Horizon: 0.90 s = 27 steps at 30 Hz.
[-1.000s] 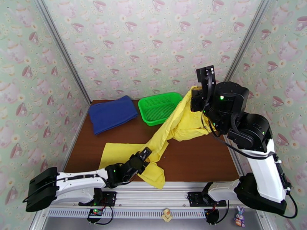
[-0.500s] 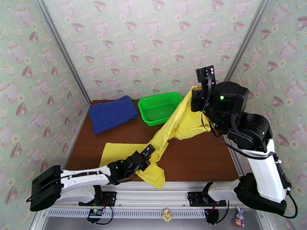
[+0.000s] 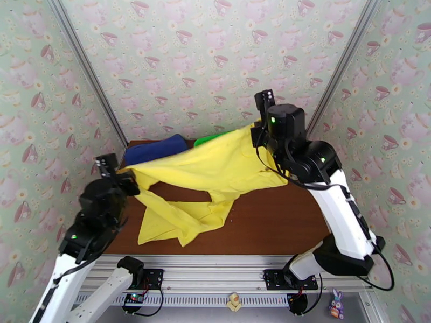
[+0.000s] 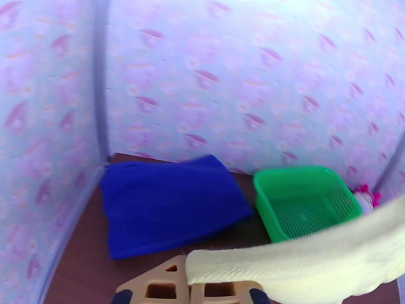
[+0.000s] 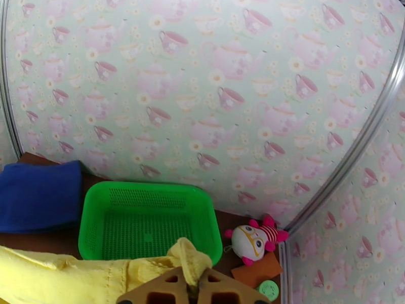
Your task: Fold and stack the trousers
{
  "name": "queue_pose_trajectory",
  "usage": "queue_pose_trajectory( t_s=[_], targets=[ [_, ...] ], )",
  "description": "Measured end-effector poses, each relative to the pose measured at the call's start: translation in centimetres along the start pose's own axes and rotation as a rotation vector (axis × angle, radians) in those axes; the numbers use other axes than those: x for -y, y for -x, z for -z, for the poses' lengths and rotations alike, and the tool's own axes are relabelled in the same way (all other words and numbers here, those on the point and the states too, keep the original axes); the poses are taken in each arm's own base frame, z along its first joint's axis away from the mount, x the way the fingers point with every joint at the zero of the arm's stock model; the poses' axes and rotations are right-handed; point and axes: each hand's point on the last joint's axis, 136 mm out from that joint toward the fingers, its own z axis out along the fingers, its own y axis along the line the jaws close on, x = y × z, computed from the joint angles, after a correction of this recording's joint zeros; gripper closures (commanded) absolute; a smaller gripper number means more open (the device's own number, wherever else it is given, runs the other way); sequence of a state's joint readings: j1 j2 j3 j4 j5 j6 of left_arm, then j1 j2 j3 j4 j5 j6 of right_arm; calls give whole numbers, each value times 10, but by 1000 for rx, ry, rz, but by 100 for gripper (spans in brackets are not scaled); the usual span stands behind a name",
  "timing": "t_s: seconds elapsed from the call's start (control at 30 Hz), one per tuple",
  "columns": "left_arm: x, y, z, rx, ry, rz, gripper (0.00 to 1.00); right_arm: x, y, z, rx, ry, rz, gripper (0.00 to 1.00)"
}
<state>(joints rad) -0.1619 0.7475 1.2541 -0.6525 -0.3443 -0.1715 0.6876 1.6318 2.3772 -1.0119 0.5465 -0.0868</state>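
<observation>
The yellow trousers [image 3: 215, 165] hang spread in the air between my two grippers, and their lower legs trail onto the brown table [image 3: 280, 216]. My left gripper [image 3: 131, 183] is raised at the left, shut on one edge of the cloth. My right gripper [image 3: 258, 138] is high at the back right, shut on the other end. In the left wrist view the pale yellow trousers [image 4: 304, 259] run rightward from the closed left gripper [image 4: 188, 289]. In the right wrist view a bunch of trousers [image 5: 188, 259] sits pinched in the right gripper [image 5: 196, 289].
A folded dark blue cloth [image 3: 151, 149] lies at the back left, and a green basket [image 5: 147, 224] stands beside it at the back centre, mostly hidden by the cloth from above. A small stuffed toy [image 5: 250, 239] sits in the back right corner. Patterned walls enclose the table on three sides.
My left gripper closed on the trousers near the table's front and rose up and left with them, spreading the cloth in the air. The right gripper moved left, still holding its end.
</observation>
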Motion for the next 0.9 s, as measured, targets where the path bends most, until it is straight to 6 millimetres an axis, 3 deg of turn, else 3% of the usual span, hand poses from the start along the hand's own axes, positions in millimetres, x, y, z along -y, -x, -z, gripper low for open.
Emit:
queue_pose_trajectory(
  t_s=[0.03,0.13,0.2,0.23,0.3,0.43,0.53,0.67,0.8,0.9],
  targets=[
    [-7,26,6,31,26,12,100,-4,14,-1,36,19,-16,100],
    [-11,73,18,94,39,19,100,-2,28,8,85,49,-38,100],
    [-5,80,20,103,0,18,100,3,26,18,103,52,-48,100],
    [0,73,20,87,-33,16,100,8,18,24,99,48,-47,100],
    [10,46,18,21,-110,16,100,18,-4,36,85,34,-43,100],
    [32,-38,21,-192,-291,62,100,32,-54,52,43,-3,-34,100],
    [47,-103,34,-347,-410,123,100,39,-81,55,17,-38,-30,100],
    [65,-191,49,-554,-528,164,100,42,-105,54,-12,-66,-37,100],
    [90,-288,62,-815,-556,43,100,41,-123,53,-23,-70,-68,100],
    [107,-334,61,-912,-495,-105,100,40,-135,54,-31,-71,-88,100]
  ],
)
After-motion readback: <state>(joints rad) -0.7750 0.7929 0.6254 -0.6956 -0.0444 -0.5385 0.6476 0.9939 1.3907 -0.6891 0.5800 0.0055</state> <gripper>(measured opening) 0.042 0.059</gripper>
